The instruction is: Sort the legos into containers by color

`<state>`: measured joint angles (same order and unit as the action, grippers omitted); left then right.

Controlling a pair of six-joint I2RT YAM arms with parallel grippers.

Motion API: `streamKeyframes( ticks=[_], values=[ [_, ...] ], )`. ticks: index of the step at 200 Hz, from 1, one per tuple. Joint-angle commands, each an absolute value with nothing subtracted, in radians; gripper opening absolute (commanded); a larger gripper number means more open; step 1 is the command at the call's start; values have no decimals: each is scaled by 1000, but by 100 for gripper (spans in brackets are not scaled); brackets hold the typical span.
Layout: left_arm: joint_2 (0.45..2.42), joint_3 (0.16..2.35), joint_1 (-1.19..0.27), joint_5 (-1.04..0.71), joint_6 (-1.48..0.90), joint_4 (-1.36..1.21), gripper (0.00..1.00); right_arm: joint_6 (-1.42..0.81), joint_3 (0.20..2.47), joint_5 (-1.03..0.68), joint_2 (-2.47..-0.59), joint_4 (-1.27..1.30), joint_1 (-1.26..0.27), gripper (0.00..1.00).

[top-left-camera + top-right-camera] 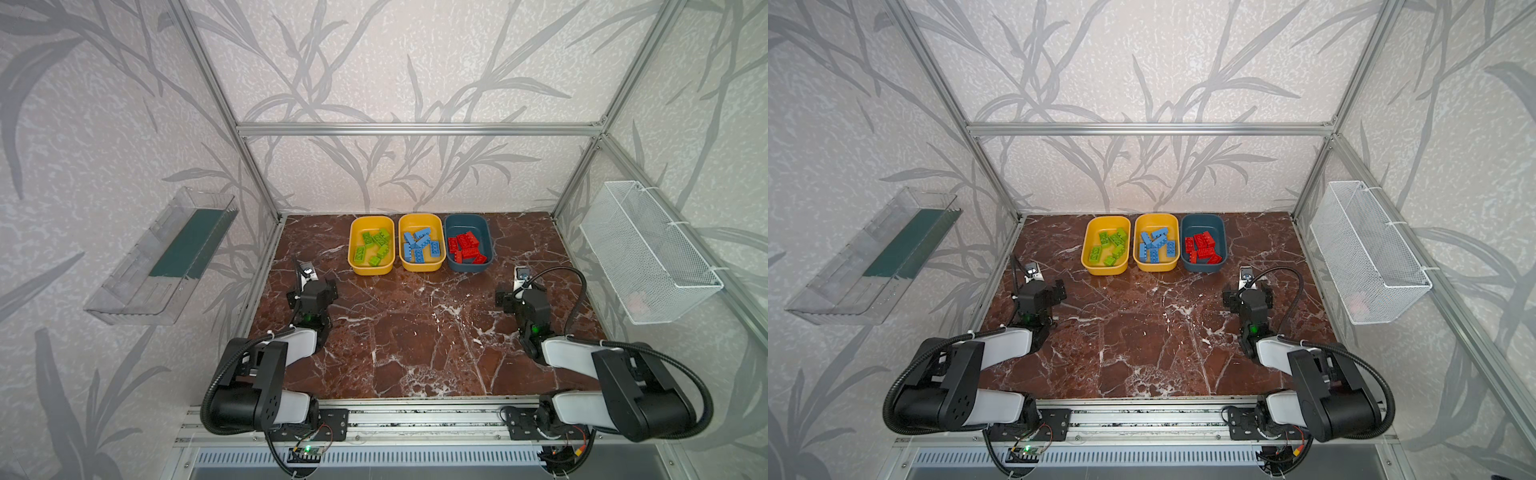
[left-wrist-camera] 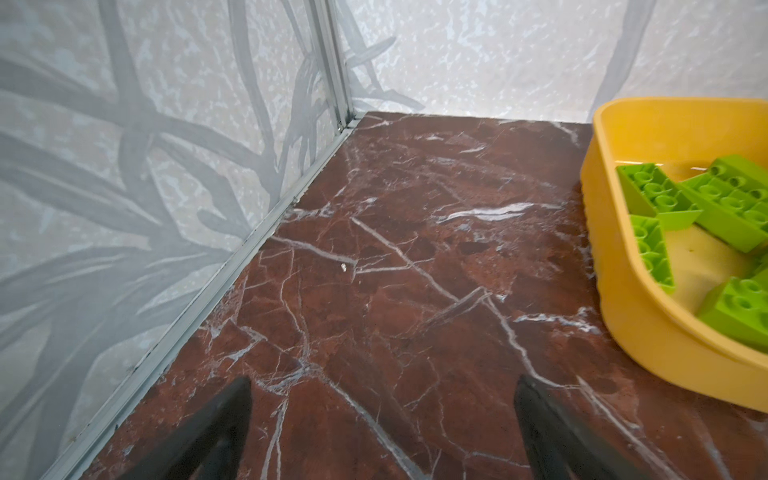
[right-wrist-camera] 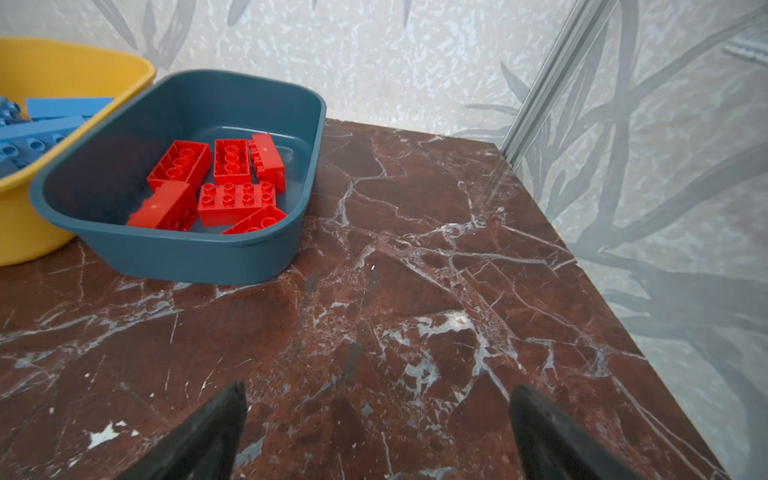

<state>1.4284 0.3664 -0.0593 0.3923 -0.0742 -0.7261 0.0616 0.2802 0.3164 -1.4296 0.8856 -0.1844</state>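
Observation:
Three containers stand in a row at the back of the table in both top views. A yellow tub (image 1: pixel 372 269) holds several lime green legos (image 1: pixel 376 245), a second yellow tub (image 1: pixel 420 266) holds several blue legos (image 1: pixel 422 245), and a dark blue tub (image 1: pixel 469 268) holds several red legos (image 1: pixel 467 248). No legos show on the tabletop. My left gripper (image 2: pixel 384 382) is open over bare marble, in front and to the left of the green tub (image 2: pixel 648 332). My right gripper (image 3: pixel 376 388) is open and empty, in front and to the right of the dark blue tub (image 3: pixel 187 257).
A clear plastic tray (image 1: pixel 162 257) hangs on the left wall and a white wire basket (image 1: pixel 648 253) on the right wall. Aluminium frame rails edge the brown marble tabletop (image 1: pixel 415 324). Both arms (image 1: pixel 299 345) (image 1: pixel 557 353) are folded back near the front corners.

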Motion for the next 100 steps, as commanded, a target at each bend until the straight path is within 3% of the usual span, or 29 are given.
streamKeyframes(
  ticks=[1, 10, 34, 55, 69, 100],
  values=[
    [1506, 400, -34, 274, -48, -809, 98, 69, 306, 245, -1577, 1094, -158, 99],
    [1536, 399, -13, 217, -52, -844, 98, 92, 303, 244, -1623, 1183, -163, 99],
    [1524, 405, 30, 135, -72, -815, 98, 52, 401, 188, -1546, 866, -134, 99],
    [1520, 415, 30, 125, -68, -786, 99, 59, 359, 157, -1601, 1034, -121, 99],
    [1518, 417, 30, 123, -67, -781, 99, 52, 377, 155, -1568, 941, -120, 99],
    [1516, 419, 30, 122, -66, -773, 99, 48, 366, 166, -1580, 982, -120, 99]
  ],
)
